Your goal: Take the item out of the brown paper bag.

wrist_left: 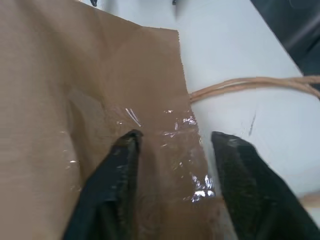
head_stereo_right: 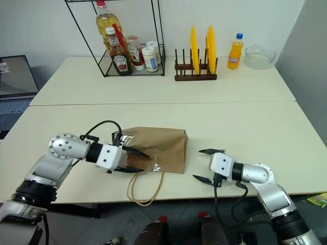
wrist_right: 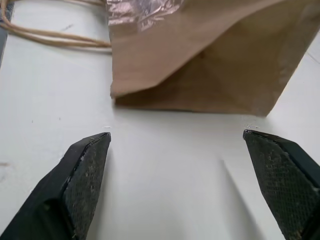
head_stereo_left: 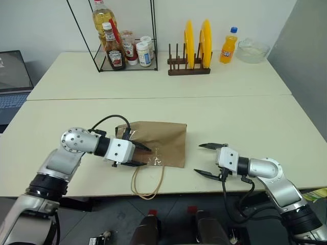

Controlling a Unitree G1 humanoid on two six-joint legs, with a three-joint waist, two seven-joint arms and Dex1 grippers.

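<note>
The bag [head_stereo_left: 156,143] lies flat on the desk [head_stereo_left: 245,117], mouth toward the desk's front edge; the left claw's half-spread jaws straddle its taped rim. The right claw [head_stereo_left: 208,159], wide, waits off the bag's right side. The item is hidden, presumably inside.
</note>
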